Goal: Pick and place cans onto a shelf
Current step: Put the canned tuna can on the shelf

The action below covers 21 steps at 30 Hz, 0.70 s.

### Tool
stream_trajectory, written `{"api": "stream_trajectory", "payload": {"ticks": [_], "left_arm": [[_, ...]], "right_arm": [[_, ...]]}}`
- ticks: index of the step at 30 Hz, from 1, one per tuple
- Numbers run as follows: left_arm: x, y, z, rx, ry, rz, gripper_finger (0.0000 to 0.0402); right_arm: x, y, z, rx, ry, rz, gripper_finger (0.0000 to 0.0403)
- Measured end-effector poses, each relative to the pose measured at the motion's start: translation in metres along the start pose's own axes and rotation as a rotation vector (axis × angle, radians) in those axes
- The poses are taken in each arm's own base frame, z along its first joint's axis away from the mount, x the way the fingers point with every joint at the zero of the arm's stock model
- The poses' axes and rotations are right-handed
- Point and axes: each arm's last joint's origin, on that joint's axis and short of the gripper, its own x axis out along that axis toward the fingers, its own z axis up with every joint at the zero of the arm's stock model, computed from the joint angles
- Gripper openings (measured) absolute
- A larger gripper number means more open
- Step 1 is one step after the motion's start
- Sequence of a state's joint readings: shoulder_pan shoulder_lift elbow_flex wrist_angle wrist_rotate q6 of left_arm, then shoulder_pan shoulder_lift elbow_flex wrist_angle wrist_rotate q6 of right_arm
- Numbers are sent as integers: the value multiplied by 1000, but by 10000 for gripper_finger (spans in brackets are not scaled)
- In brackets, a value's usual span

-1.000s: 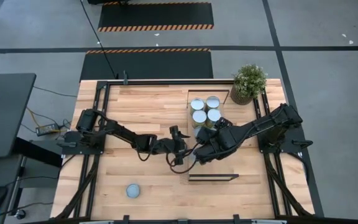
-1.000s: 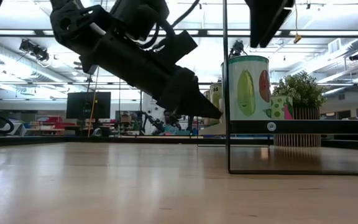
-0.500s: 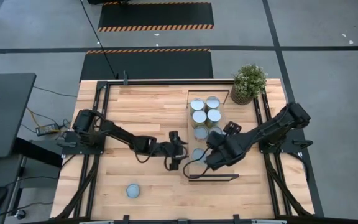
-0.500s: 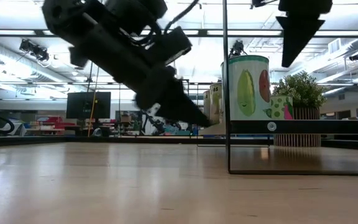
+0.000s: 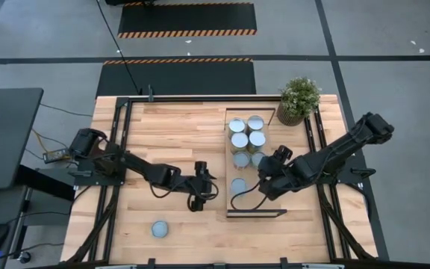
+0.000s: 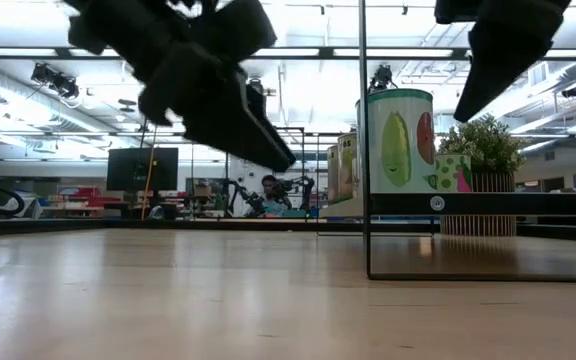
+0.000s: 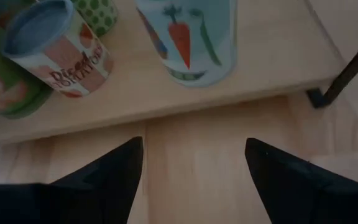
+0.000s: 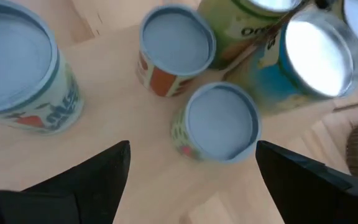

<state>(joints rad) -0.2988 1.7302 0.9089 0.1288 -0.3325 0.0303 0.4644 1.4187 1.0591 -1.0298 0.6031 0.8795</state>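
The shelf (image 5: 272,207) is a light-wood board with dark end frames at the table's right middle. Several cans stand upright on it: a cluster toward its far end (image 5: 247,131) and one alone nearer (image 5: 238,185). Another can (image 5: 160,229) stands on the tabletop near the front left. My left gripper (image 5: 201,196) is open and empty, just left of the shelf; its wrist view shows a carrot-label can (image 7: 188,37) ahead. My right gripper (image 5: 264,182) is open and empty above the shelf, with blue-topped cans (image 8: 222,121) below it.
A potted green plant (image 5: 298,99) stands at the table's far right corner, just beyond the shelf. The shelf's thin dark frame (image 6: 364,150) rises at its near end. Bare tabletop lies to the left and far left of the shelf.
My right gripper has drawn back toward the table's right edge, and a can now shows standing on the shelf where it was. My left gripper has drawn back from the shelf toward the table's left and near edges.
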Motion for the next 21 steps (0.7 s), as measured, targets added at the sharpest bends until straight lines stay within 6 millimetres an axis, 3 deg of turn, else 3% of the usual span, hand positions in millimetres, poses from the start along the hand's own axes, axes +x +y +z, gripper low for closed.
{"api": "stream_trajectory", "payload": {"ticks": [5, 11, 21], "left_arm": [[-22, 4, 5, -59, 32, -25, 288], [-46, 7, 9, -287, 87, -125, 288], [-69, -19, 13, -545, 203, -289, 288]], "right_arm": [[2, -12, -9, -74, -83, -20, 354], [2, -16, -14, -173, -246, -17, 354], [0, -20, -16, -295, -406, 89, 354]]}}
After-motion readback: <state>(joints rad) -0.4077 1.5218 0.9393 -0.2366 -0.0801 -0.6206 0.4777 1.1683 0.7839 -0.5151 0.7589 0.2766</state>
